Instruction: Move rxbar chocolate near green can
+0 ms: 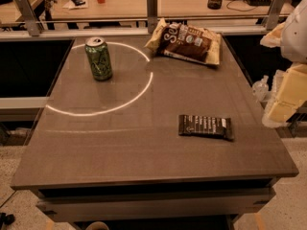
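Observation:
The rxbar chocolate (pixel 206 126) is a flat dark bar with white lettering, lying flat on the right front part of the table (pixel 144 157). The green can (pixel 99 58) stands upright at the back left, inside a ring of light. The two are far apart. My gripper (pixel 283 99) shows as cream-coloured parts at the right edge of the camera view, off the table's right side, to the right of the bar and slightly farther back. It touches nothing on the table.
A crinkled brown and cream snack bag (pixel 187 43) lies at the back of the table, right of the can. A rail with metal posts (pixel 152 6) runs behind the table. A small clear bottle (pixel 260 86) sits off the right edge.

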Controlling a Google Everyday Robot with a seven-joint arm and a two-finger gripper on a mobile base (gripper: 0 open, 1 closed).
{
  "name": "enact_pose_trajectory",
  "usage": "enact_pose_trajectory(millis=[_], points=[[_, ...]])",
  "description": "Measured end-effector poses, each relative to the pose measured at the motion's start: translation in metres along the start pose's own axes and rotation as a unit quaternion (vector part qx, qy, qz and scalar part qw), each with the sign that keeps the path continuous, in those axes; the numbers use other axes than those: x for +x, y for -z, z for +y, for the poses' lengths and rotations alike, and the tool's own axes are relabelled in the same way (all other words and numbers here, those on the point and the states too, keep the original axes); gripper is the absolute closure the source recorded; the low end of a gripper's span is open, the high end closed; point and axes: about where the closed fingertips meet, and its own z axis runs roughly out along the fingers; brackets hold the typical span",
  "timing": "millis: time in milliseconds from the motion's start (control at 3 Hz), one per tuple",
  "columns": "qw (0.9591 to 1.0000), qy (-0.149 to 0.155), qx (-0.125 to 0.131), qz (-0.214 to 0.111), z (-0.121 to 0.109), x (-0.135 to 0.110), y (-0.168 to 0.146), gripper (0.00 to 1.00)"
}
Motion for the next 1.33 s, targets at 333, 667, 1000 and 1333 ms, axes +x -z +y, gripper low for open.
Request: enact_pose_trajectory(millis=[333,667,1000,1333], points=[[1.0000,0.000,0.000,0.000,0.000,0.000,0.000,0.00],[1.0000,-0.001,0.002,-0.010,-0.001,-0.002,0.000,0.00],[0.9989,0.000,-0.011,-0.045,0.001,-0.012,-0.016,0.00],[0.9962,-0.012,-0.038,-0.078,0.003,-0.021,-0.049,0.00]])
